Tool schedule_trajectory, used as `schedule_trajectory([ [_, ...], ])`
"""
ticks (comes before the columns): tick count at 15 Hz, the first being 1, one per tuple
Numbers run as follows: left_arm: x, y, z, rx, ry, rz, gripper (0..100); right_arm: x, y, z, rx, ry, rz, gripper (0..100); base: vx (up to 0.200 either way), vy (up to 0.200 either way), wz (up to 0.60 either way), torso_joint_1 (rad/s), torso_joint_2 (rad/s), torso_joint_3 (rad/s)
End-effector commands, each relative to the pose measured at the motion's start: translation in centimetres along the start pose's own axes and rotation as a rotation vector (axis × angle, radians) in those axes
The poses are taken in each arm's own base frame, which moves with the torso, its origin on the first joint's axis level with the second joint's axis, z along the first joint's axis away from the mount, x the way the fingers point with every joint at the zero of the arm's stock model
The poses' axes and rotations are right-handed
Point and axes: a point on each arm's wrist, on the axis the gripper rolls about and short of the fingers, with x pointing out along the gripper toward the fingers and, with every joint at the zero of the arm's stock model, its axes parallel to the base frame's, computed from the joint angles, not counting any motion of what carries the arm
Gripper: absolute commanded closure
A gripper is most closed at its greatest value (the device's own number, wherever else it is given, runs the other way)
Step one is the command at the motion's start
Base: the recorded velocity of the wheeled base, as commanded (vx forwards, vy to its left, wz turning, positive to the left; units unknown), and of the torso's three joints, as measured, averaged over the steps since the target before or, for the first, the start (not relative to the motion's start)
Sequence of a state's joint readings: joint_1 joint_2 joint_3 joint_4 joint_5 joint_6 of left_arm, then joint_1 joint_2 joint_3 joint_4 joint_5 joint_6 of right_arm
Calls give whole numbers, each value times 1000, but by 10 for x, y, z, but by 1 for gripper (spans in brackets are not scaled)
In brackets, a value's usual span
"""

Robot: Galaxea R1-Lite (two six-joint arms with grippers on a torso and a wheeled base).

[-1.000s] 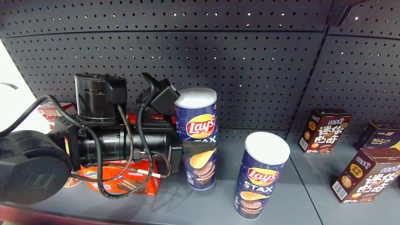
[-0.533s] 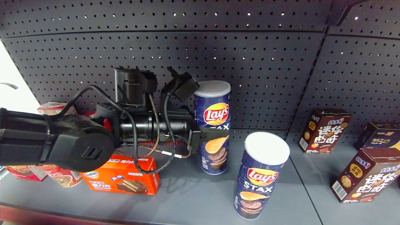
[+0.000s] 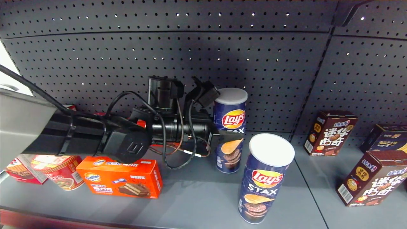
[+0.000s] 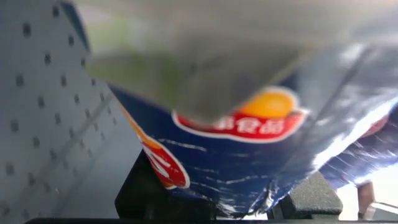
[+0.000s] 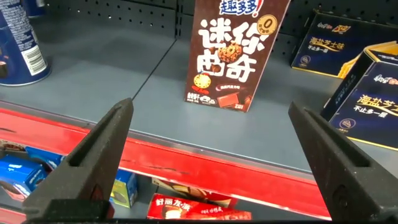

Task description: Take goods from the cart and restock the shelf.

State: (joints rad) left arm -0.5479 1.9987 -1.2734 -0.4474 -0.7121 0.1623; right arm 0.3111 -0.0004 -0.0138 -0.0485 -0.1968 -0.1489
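Both fingers (image 5: 93, 162) of the right gripper (image 5: 214, 168) are spread wide with nothing held, before the red edge of the shelf (image 3: 197, 206), with a brown biscuit box (image 5: 231, 53) at twelve o'clock. Farther in, the front chip can (image 3: 266, 178) is left standing free. At eleven o'clock from it, close to the pegboard (image 3: 190, 57), the rear chip can (image 3: 229, 119) is clamped upright at mid-height by the left gripper (image 3: 229, 137).

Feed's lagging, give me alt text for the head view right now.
The left pincer grips a blue chip can upright at the back of the shelf. A second can stands nearer, an orange box left of it, brown boxes right.
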Motion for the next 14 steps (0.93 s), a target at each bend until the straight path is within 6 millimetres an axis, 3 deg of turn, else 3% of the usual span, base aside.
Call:
schedule_trajectory([
  [1,11,11,-7,0,2,-15,100,0,0,0,0,1,1,0,0,0,0,0,0,0],
  [14,46,29,-18,14,-7,-35,100,0,0,0,-3,-1,16,0,0,0,0,0,0,0],
])
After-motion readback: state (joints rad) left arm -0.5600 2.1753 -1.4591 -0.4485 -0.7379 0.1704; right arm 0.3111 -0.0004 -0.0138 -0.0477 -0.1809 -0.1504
